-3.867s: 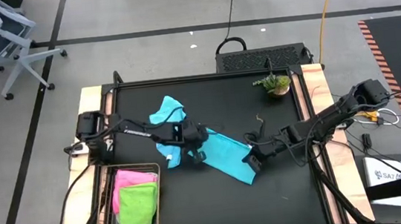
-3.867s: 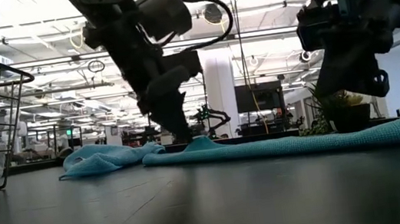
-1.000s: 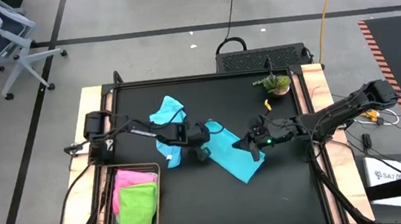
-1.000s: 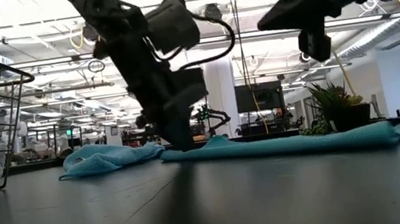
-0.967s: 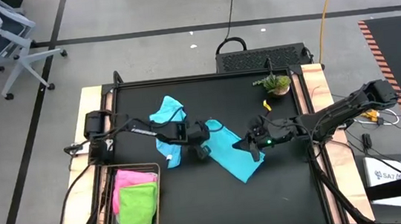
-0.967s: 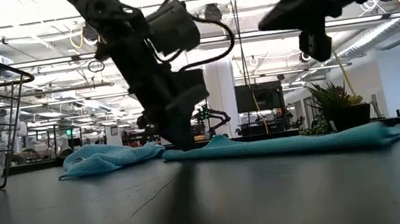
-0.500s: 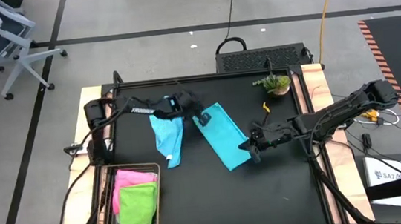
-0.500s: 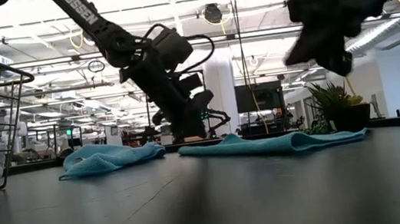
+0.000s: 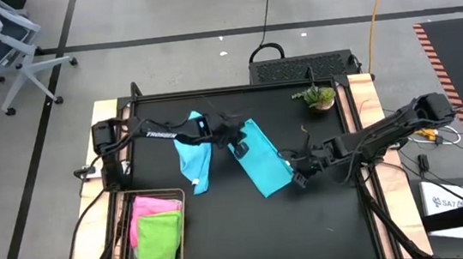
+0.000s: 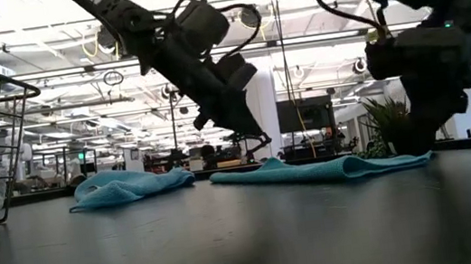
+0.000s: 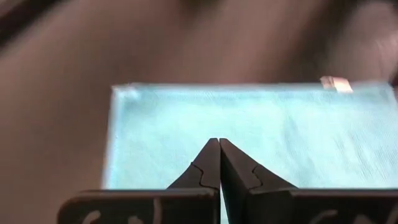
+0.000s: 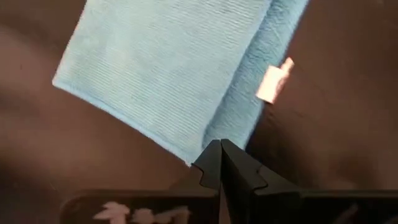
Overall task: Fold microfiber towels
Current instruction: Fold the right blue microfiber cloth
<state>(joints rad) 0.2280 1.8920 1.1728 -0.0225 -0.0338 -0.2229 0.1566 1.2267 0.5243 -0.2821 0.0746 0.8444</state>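
Now the folded teal towel (image 9: pixel 260 167) lies mid-surface; left gripper (image 9: pixel 239 142) and right gripper (image 9: pixel 299 177) hover at opposite ends, jaws pinched empty; any closed-jaw nudge could drag the fold open

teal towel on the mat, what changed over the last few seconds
The teal towel went from a long strip to a shorter fold and was dragged toward the table's far side. The left gripper, shut, moved with it and now hangs above its far end. The right gripper, shut, lifted and came back down at the near end. The light blue towel, basket and plant stayed.
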